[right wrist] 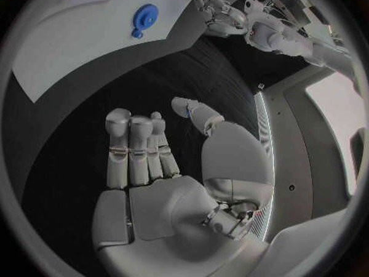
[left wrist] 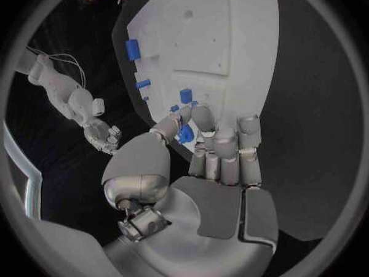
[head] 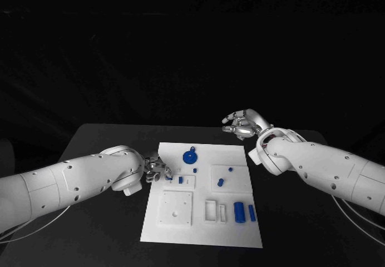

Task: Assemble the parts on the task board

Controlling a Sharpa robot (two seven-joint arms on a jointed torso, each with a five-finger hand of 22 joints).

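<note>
Task board [head: 201,219] on the black table [head: 104,139] — blue parts lying on it.
Left hand [head: 154,169] pinches a small blue part [left wrist: 185,133] at the board's edge — right hand [head: 243,123] hovers off it, fingers apart, holding nothing.

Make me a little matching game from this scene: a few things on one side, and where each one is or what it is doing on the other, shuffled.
Things:
1. left hand
2. right hand
3. blue gear
4. blue cylinder

Places or states:
A. lies near the task board's near right part
B. pinches a small blue part over the board's left edge
C. holds nothing, above the table beyond the board's far right corner
D. sits near the board's far edge

Pairs: 1-B, 2-C, 3-D, 4-A
</note>
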